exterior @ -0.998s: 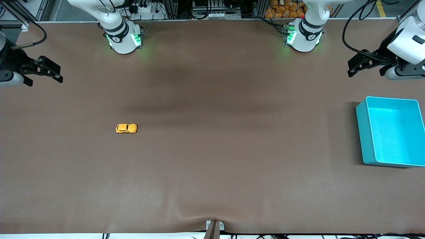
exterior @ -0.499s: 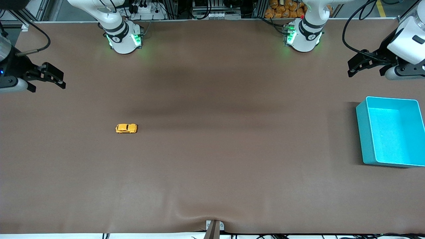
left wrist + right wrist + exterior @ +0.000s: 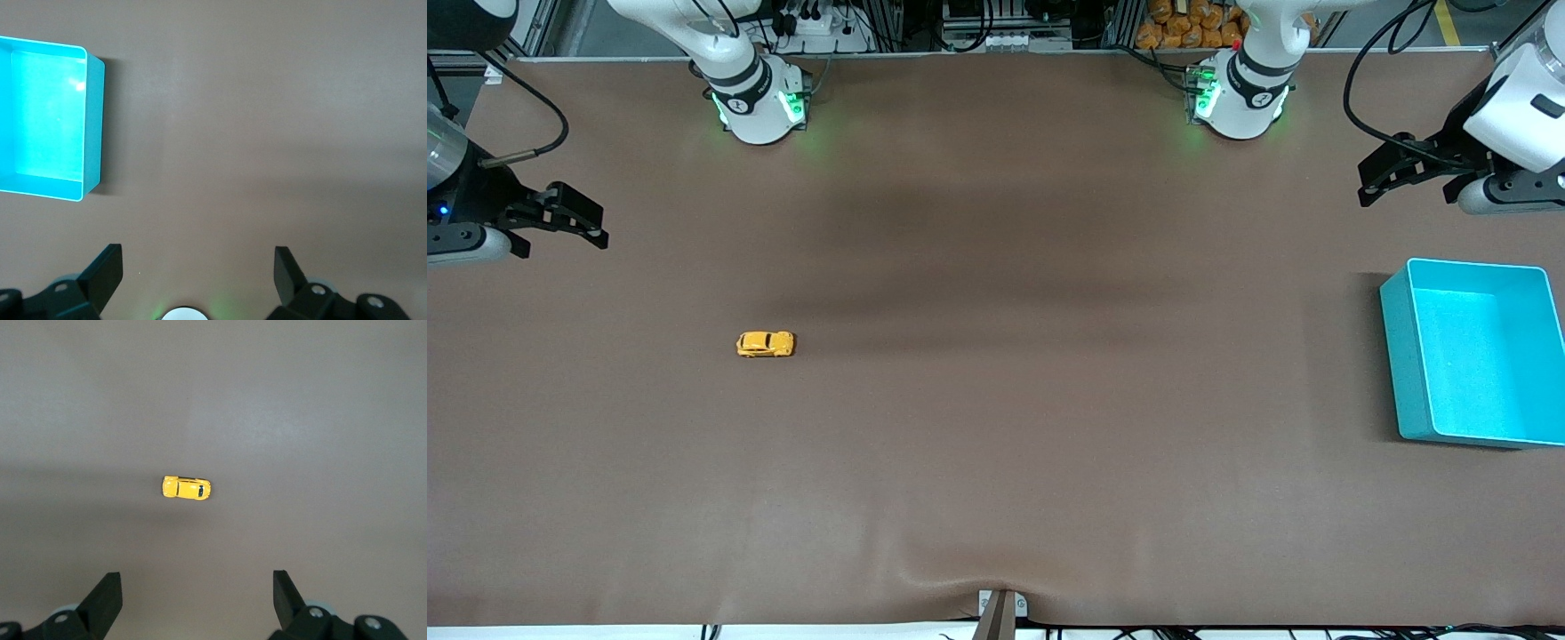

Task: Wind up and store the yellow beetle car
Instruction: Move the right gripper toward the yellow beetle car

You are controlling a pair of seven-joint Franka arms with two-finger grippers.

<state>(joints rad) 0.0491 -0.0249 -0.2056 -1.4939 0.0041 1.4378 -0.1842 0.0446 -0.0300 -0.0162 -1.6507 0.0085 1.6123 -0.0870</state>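
Your yellow beetle car sits alone on the brown tabletop, toward the right arm's end, wheels down, lengthwise along the tabletop. In the right wrist view the car lies ahead of the fingers, well apart from them.

Right tool hangs over that end of the tabletop, fingers spread wide, holding nothing. Left tool waits over the other end, above the tabletop near the turquoise bin, also wide and empty. The bin is open-topped and looks empty.

Handling, as a guess: the car is tiny, light, hard-shelled, with a rounded glossy roof that will likely slip if you pinch high. Take it across the flanks, low on the body, pads flat on the doors, wheels kept free so it can be rolled back for winding. It rolls, so expect it to scoot if one finger lands first. Come down centred.
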